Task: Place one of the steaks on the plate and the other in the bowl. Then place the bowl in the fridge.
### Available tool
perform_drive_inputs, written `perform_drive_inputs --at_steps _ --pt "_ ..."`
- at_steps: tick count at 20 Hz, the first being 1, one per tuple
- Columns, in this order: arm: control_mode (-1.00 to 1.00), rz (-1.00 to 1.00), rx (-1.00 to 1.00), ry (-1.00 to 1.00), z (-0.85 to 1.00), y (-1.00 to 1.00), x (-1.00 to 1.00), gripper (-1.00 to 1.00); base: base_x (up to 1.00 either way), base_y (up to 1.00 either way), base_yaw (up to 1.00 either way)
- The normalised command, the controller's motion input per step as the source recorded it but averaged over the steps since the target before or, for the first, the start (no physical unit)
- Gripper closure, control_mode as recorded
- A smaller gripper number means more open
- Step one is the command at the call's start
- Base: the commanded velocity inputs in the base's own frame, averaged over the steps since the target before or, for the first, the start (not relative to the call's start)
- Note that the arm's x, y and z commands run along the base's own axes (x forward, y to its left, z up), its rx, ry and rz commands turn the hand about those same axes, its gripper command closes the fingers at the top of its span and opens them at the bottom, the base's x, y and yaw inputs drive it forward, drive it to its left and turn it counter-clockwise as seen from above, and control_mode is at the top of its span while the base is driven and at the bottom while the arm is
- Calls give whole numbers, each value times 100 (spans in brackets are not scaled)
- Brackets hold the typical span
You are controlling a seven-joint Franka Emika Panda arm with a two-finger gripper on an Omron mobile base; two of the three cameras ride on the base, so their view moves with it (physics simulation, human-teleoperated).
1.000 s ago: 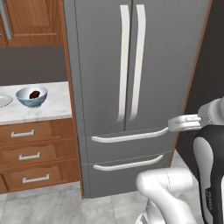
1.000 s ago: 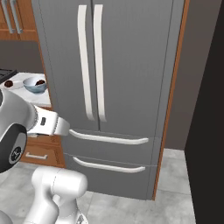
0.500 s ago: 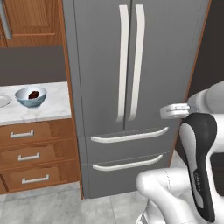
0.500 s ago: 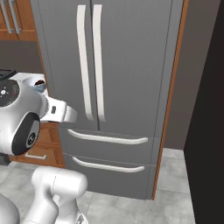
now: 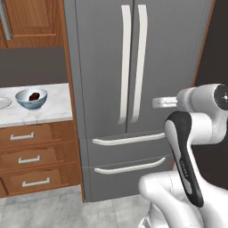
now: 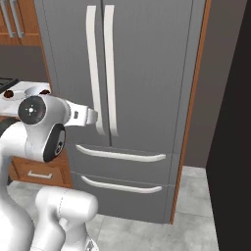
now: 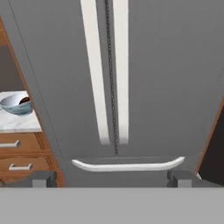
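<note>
A: Where's the bowl [image 5: 31, 98]?

B: On the marble worktop [image 5: 42, 111] left of the fridge [image 5: 169, 53], about midway between the worktop's front and back edges. One steak [image 5: 33, 96] lies inside it, a dark reddish lump. The hand view catches the same bowl [image 7: 16, 104] at its left edge, with the steak [image 7: 24, 100] showing over the rim.

A: And the plate?

B: A sliver of a pale round rim [image 5: 3, 103] shows at the far left edge of the left base view, just beside the bowl. Too little of it is in frame to say what lies on it.

A: Fridge doors?

B: Both upper doors are closed, their two long pale handles [image 5: 133, 62] side by side at the centre seam. Below them are two drawers, each with a curved horizontal handle [image 5: 129, 140].

A: The jaws?

B: Spread wide and holding nothing. In the hand view the two fingertips [image 7: 41, 179] stand far apart at the bottom, framing the upper drawer handle [image 7: 127, 165]. The gripper [image 7: 112, 179] faces the fridge front squarely, apart from it, level with the lower ends of the door handles.

A: Anything under the worktop?

B: Wooden drawers [image 5: 31, 156] with small pale pulls.
</note>
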Motion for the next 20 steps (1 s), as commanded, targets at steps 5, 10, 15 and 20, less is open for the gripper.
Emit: perform_drive_inputs --at_steps 5,10,15,20 --pt "-100 0 0 0 0 -15 85 -100 0 0 0" --pt "-100 0 0 0 -5 -5 98 -100 0 0 0" --pt "-100 0 0 0 -1 0 92 -100 0 0 0" --pt "-100 0 0 0 -4 -1 92 -100 0 0 0"
